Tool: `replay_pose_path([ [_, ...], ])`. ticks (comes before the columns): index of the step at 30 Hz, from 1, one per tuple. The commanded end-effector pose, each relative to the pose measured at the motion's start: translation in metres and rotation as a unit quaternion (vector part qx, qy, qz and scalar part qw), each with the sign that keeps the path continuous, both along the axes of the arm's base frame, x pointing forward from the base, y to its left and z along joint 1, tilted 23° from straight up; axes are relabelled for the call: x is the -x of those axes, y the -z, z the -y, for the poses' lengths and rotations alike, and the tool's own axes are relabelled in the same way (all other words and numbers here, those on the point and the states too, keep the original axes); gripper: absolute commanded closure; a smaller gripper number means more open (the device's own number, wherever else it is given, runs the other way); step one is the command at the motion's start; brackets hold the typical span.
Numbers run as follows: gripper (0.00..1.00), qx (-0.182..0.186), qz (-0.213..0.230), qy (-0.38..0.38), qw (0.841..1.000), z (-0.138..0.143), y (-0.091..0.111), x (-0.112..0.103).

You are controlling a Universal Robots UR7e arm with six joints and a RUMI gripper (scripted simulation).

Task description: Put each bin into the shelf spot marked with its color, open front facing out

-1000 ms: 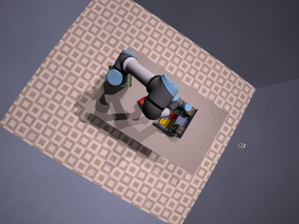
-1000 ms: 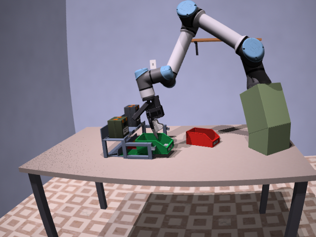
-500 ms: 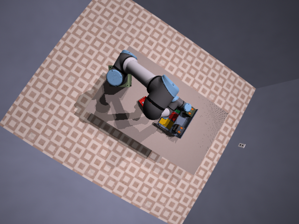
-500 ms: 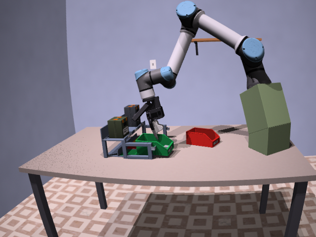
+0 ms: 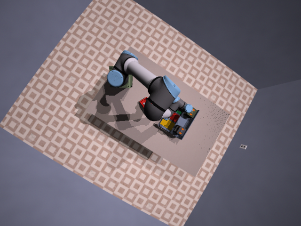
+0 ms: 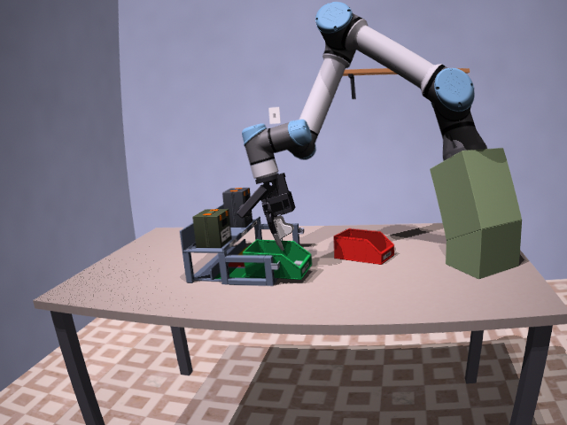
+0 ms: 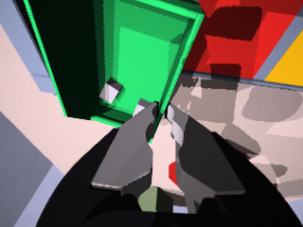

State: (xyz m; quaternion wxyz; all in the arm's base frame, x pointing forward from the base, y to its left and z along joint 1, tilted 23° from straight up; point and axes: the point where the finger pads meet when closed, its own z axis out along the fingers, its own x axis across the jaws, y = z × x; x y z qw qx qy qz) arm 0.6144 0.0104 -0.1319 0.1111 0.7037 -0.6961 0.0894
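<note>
- Exterior view, center: the arm [image 5: 140, 71] [image 6: 389, 57] is reaching from its green pedestal [image 5: 130, 81] [image 6: 480, 205] [image 7: 153, 199] at the right, with the claw [image 6: 279, 244] [image 7: 161, 102] pointing downward.
- Wrist view, center: the claw is standing narrow, its fingertips pinching a side wall of the green bin [image 6: 291, 269] [image 7: 142, 57].
- Exterior view, just below center: the green bin is sitting partly within the shelf [image 5: 190, 125] [image 6: 223, 269] [image 7: 279, 49], its low front end projecting to the right beyond the shelf's posts.
- Wrist view, left of center: two small gray parts [image 7: 111, 91] [image 7: 142, 108] are lying inside the green bin, near its lower end.
- Exterior view, right of center: the red bin [image 5: 143, 102] [image 6: 359, 249] [image 7: 172, 174] is resting upright on the table [image 5: 150, 141] [image 6: 275, 315] [image 7: 28, 95], apart from the shelf.
- Wrist view, upper right: a red patch [image 5: 174, 117] [image 7: 227, 43] and a yellow patch [image 5: 167, 123] [image 7: 291, 61] are lying side by side on the shelf, a gray-blue strip running between them.
- Exterior view, left of center: an olive box [image 5: 192, 112] [image 6: 210, 228] and a dark gray box [image 5: 180, 130] [image 6: 236, 205] are standing on the shelf's upper level.
</note>
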Motion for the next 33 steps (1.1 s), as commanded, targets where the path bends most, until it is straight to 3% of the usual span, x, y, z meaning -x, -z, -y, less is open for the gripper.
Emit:
replay_pose_path([
  [1, 1.00, -0.001, 0.002, -0.001, 1.000, -0.0008, -0.0008, -0.0024],
  [33, 1.00, -0.001, 0.002, 0.000, 1.000, 0.0027, 0.0034, -0.0033],
])
